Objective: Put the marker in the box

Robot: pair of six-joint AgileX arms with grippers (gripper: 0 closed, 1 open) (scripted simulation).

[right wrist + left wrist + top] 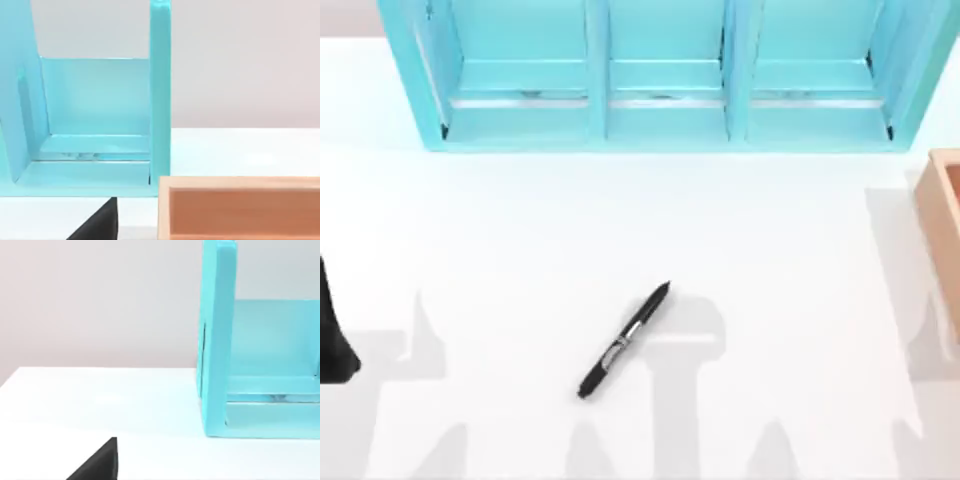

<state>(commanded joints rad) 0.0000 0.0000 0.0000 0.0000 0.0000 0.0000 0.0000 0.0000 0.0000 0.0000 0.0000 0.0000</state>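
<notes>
At table centre the marker lies diagonal – box at right edge – both grippers' finger state can't tell

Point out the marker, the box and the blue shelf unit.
marker (624,341): top view, on its silver band near the middle.
box (240,210): right wrist view, on its inner wall.
shelf unit (665,128): top view, on the front edge of its middle compartment.
</notes>
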